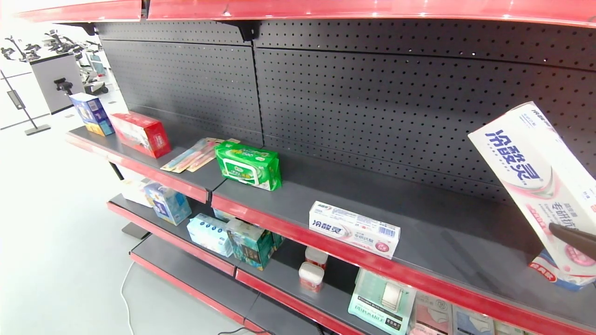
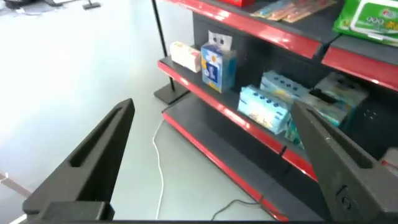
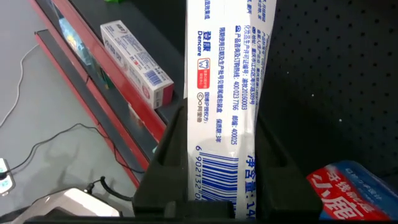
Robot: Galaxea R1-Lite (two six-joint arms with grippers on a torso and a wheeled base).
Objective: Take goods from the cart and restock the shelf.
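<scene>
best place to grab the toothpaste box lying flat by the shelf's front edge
Grip the toothpaste box at mid-length, fingers across its narrow width, coming down from above. It lies flat along the red shelf lip with bare shelf around it, so both long sides look reachable and a centre grip should balance it.
</scene>
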